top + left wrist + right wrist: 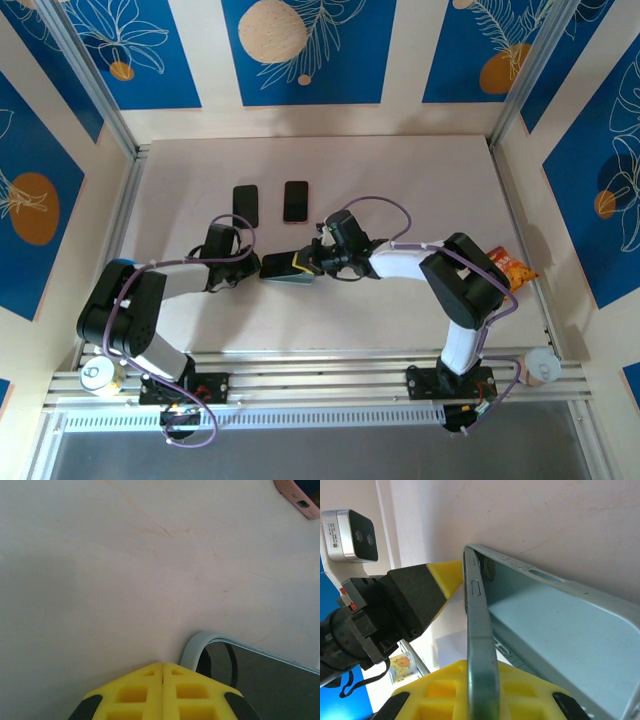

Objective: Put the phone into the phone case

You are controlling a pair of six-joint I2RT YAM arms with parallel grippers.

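In the middle of the table [420, 180], the right gripper [482, 677] is clamped on the phone [479, 625] by its long edge, holding it tilted over the pale-blue case [560, 630]. The left gripper [162, 669] is closed tight with nothing between its fingers, its tips just beside the case's corner. Farther back a black slab [245, 205] lies beside a second slab [295, 200]

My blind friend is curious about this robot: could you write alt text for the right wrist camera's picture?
The right gripper pinches, between its yellow fingers, one long edge of a phone, tilted over a light blue phone case on a pale table. Behind it, the left gripper, black with yellow tips, meets the case's far corner.
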